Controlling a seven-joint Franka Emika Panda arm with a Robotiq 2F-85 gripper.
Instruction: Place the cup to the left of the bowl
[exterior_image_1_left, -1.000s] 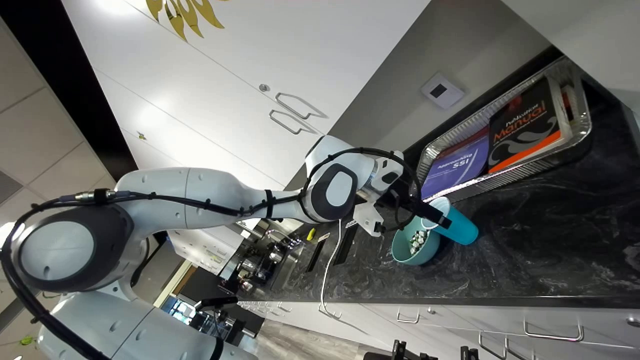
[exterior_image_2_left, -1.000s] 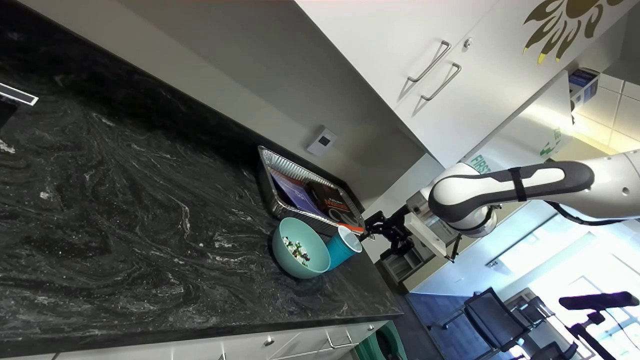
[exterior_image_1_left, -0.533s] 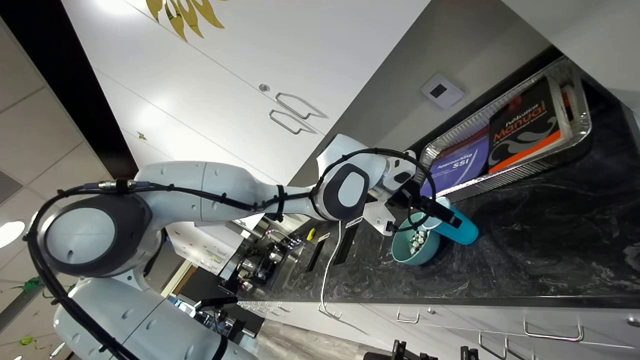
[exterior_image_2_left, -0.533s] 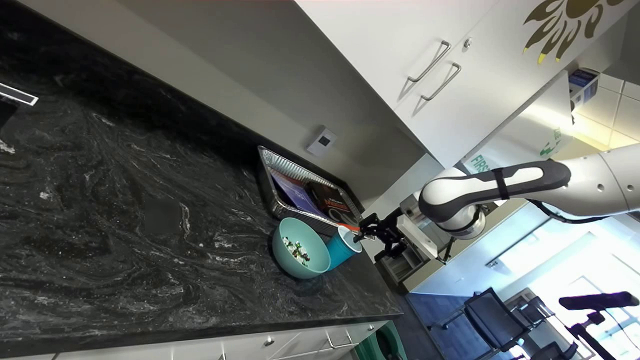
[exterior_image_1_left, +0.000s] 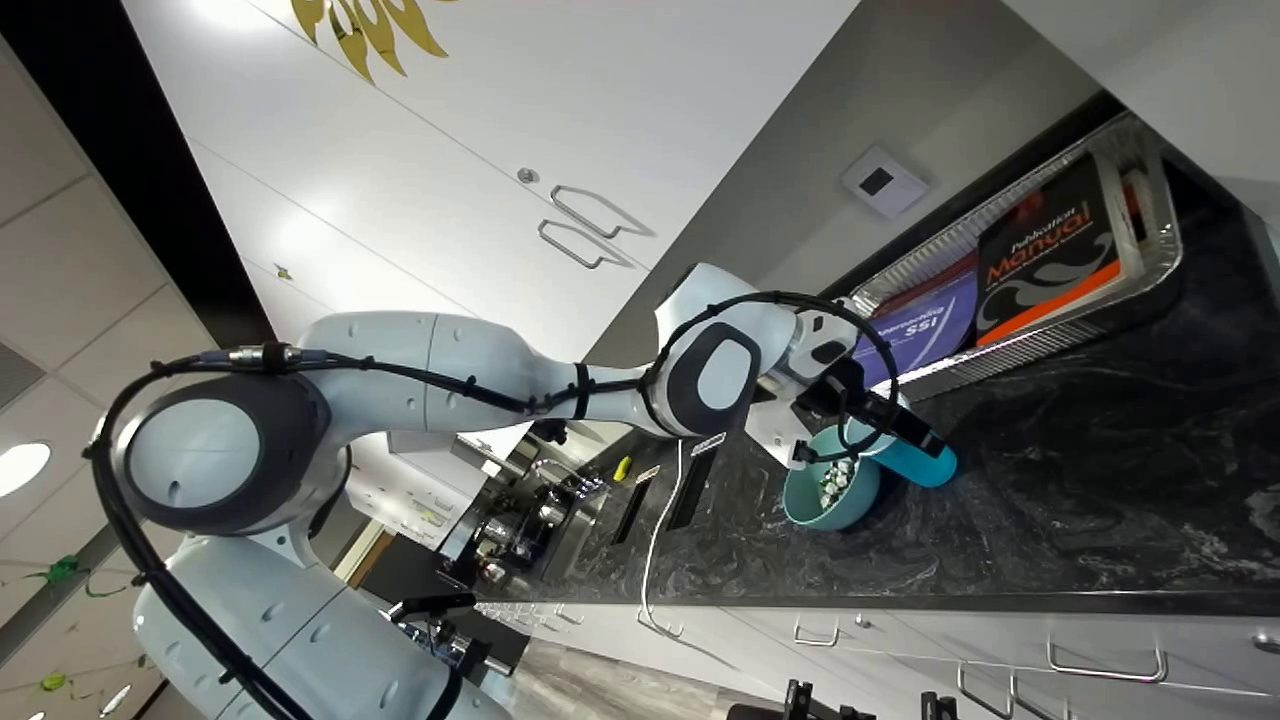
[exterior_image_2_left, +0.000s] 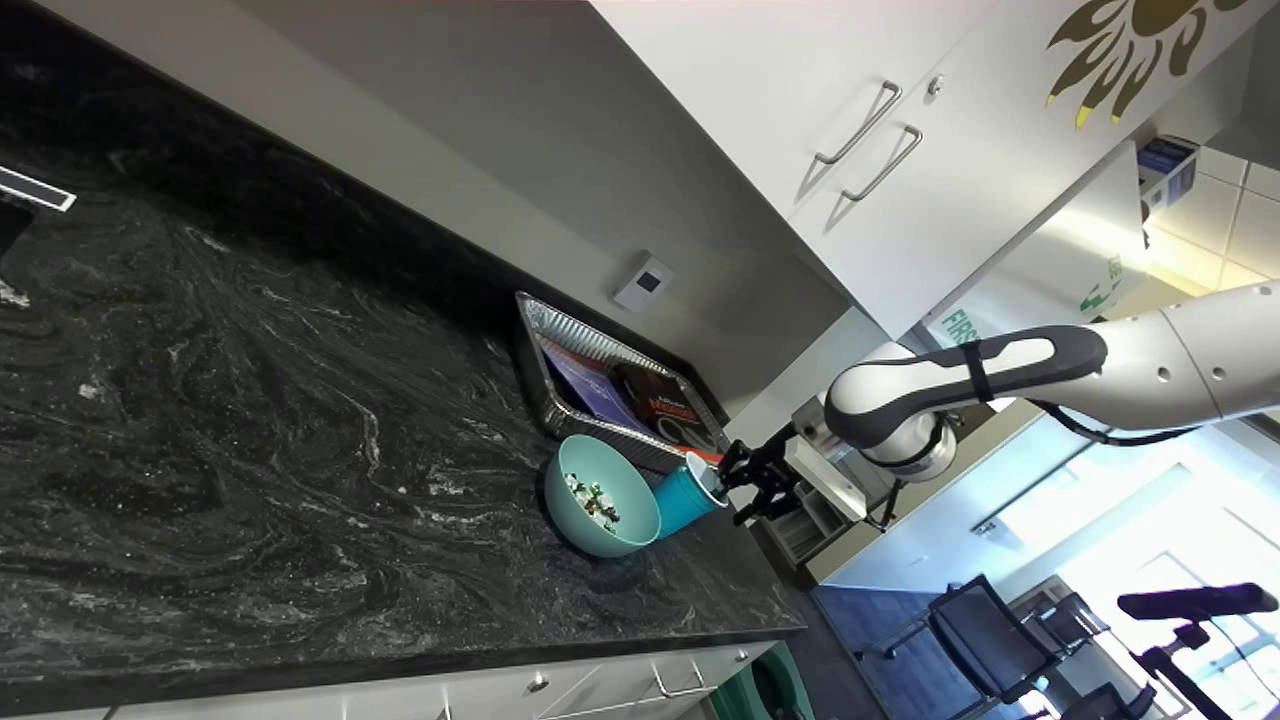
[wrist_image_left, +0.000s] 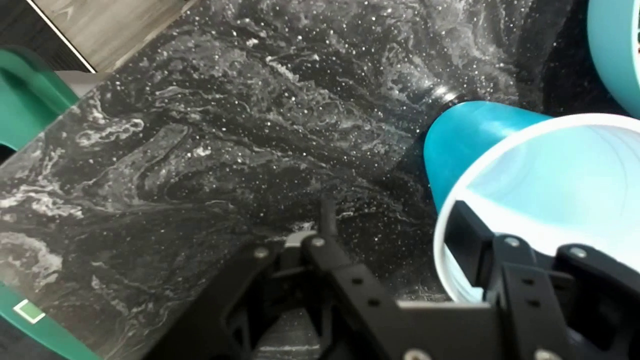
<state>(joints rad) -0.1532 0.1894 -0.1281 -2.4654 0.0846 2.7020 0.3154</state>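
Note:
The light-blue cup (exterior_image_1_left: 925, 465) with a white rim stands on the dark counter, right beside the teal bowl (exterior_image_1_left: 825, 505), in both exterior views. The cup (exterior_image_2_left: 684, 503) looks close to or touching the bowl (exterior_image_2_left: 590, 525) there. In the wrist view the cup (wrist_image_left: 480, 135) is at the right, and part of the bowl (wrist_image_left: 615, 55) shows at the top right corner. My gripper (wrist_image_left: 395, 225) is open. One finger is inside the cup's mouth by its wall; the other is outside, apart from the wall. The gripper (exterior_image_2_left: 728, 503) is at the cup's rim. The bowl holds small white-and-green pieces.
A foil tray (exterior_image_1_left: 1060, 345) with books stands behind the cup and bowl, against the wall. The counter's front edge (exterior_image_1_left: 1000, 603) is above drawers. A white cable (exterior_image_1_left: 655, 550) hangs over the edge. A green bin (exterior_image_2_left: 765, 690) is below the counter's end.
The arm has moved towards the cup and down. One finger has gone from beside the rim to inside the cup's mouth. The cup may have tilted slightly; the bowl has not moved.

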